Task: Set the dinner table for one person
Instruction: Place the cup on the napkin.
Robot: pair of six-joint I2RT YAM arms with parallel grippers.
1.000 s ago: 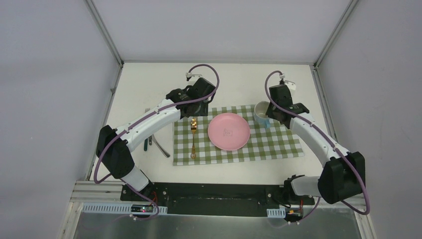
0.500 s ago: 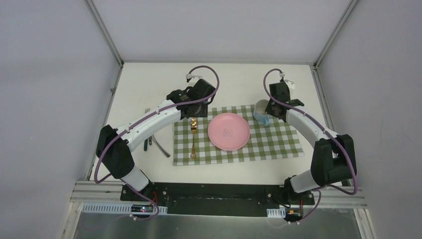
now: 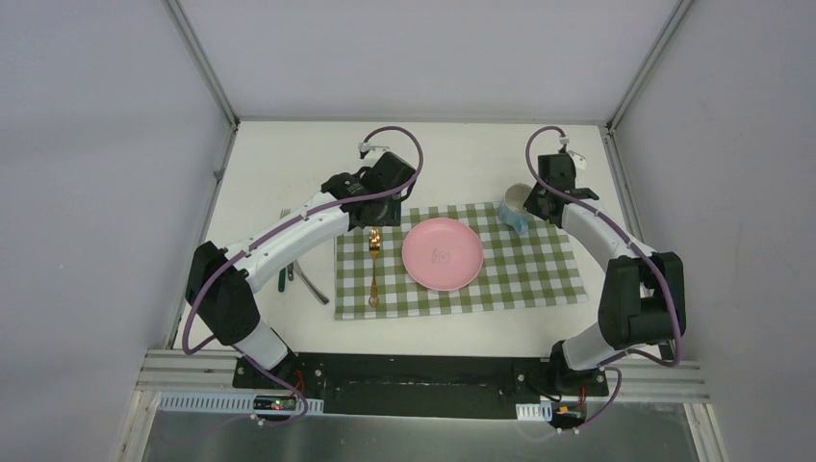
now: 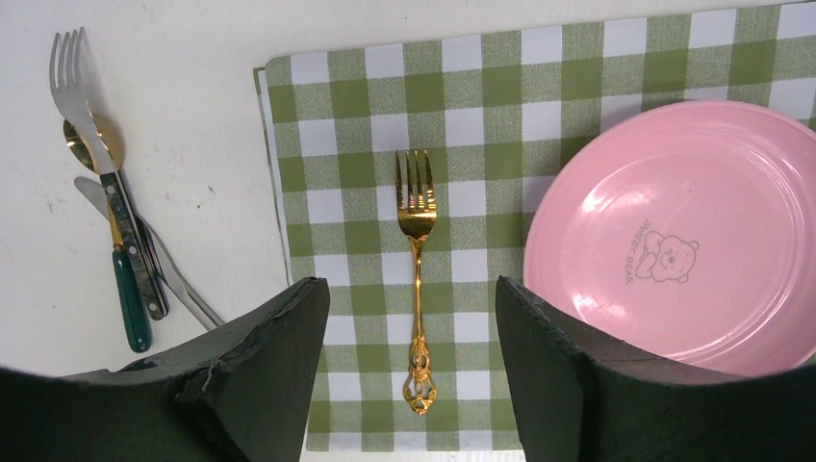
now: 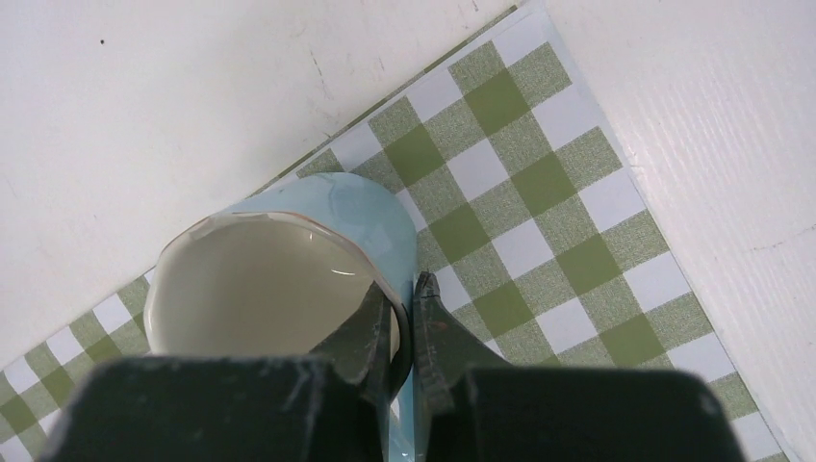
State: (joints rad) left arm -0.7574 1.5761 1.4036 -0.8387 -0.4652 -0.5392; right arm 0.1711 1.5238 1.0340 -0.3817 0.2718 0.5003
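The white dinner table [image 3: 462, 159] carries a green-and-white checked cloth [image 3: 524, 274]. A pink plate [image 3: 442, 253] sits in the cloth's middle, and a gold fork [image 3: 373, 268] lies left of it. My left gripper [image 4: 414, 318] is open and empty above the fork [image 4: 417, 250]. My right gripper [image 5: 406, 318] is shut on the rim of a light blue cup [image 5: 289, 260], one finger inside and one outside. The cup [image 3: 515, 205] is at the cloth's far right corner.
Spare cutlery lies on the table left of the cloth: a silver fork [image 4: 79, 96], a green-handled piece [image 4: 130, 298] and a knife [image 3: 308, 282]. Aluminium rails [image 3: 616, 183] edge the table. Grey walls stand on three sides.
My right gripper has carried the cup a little right and toward the far edge of the cloth. The left arm has not moved.
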